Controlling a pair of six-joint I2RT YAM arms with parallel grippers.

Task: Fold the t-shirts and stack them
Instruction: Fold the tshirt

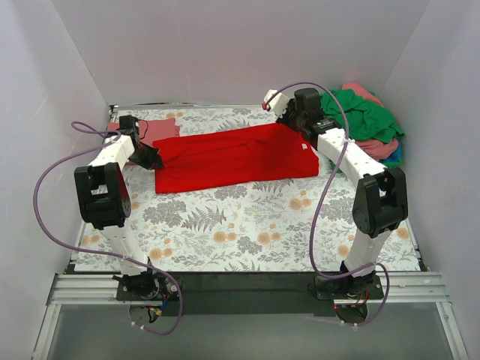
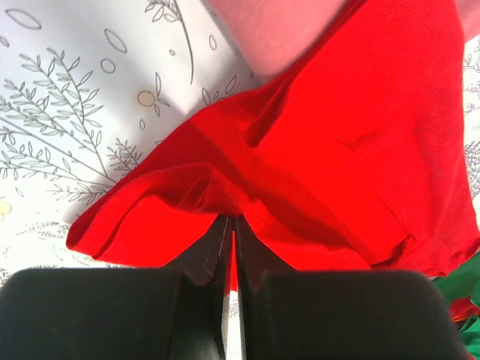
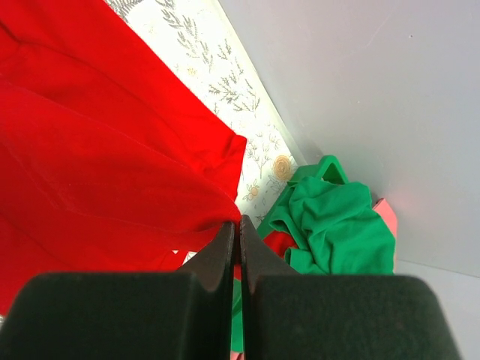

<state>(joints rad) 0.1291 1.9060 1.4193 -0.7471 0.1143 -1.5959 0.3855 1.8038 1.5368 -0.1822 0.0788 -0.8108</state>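
A bright red t-shirt [image 1: 236, 157] lies stretched across the far middle of the floral tablecloth [image 1: 247, 225]. My left gripper [image 1: 150, 157] is shut on its left edge; in the left wrist view the red cloth [image 2: 315, 150] bunches at my closed fingertips [image 2: 232, 221]. My right gripper [image 1: 289, 120] is shut on its far right edge, seen in the right wrist view [image 3: 238, 223] with the red cloth [image 3: 90, 150] pinched. A salmon-pink t-shirt [image 1: 157, 129] lies folded at the far left, partly under the red one. A green t-shirt [image 1: 364, 116] tops a pile at the far right.
The pile at the far right corner holds pink [image 1: 379, 148] and blue [image 1: 396, 156] cloth under the green tee [image 3: 334, 221]. White walls enclose the table on three sides. Purple cables loop from both arms.
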